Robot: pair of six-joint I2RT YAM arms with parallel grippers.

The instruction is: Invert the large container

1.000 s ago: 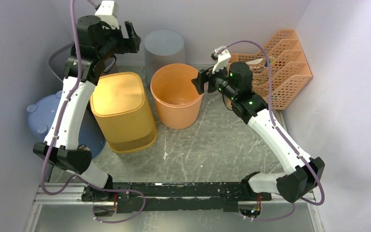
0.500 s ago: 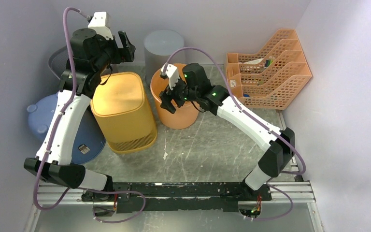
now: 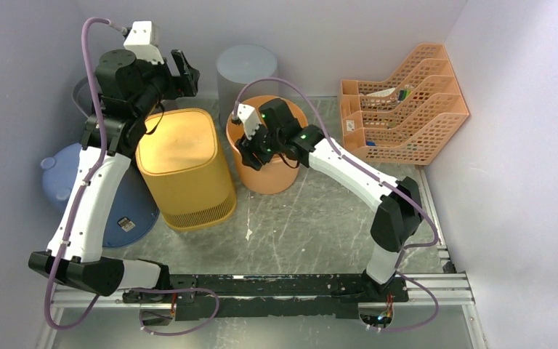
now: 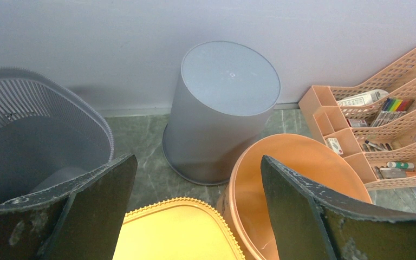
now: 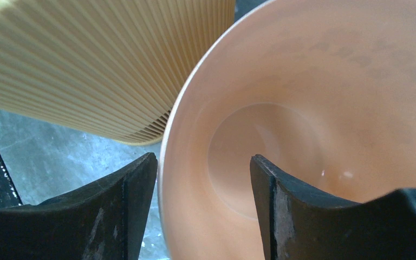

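Orange large container (image 5: 330, 81), upright on the counter (image 3: 320, 218), axis vertical, rim running between the part-open jaws of the nearer right tool (image 5: 203, 160), one finger inside, nothing clamped; left tool (image 4: 197, 162) wide open, empty, farther off.

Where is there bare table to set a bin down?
The widest bare table lies front centre, bordered by the yellow bin, orange bucket and base rail. A narrower strip runs between bucket and rack, under the right arm. The back left is crowded: grey bin, bucket, yellow bin and blue tub stand close together.
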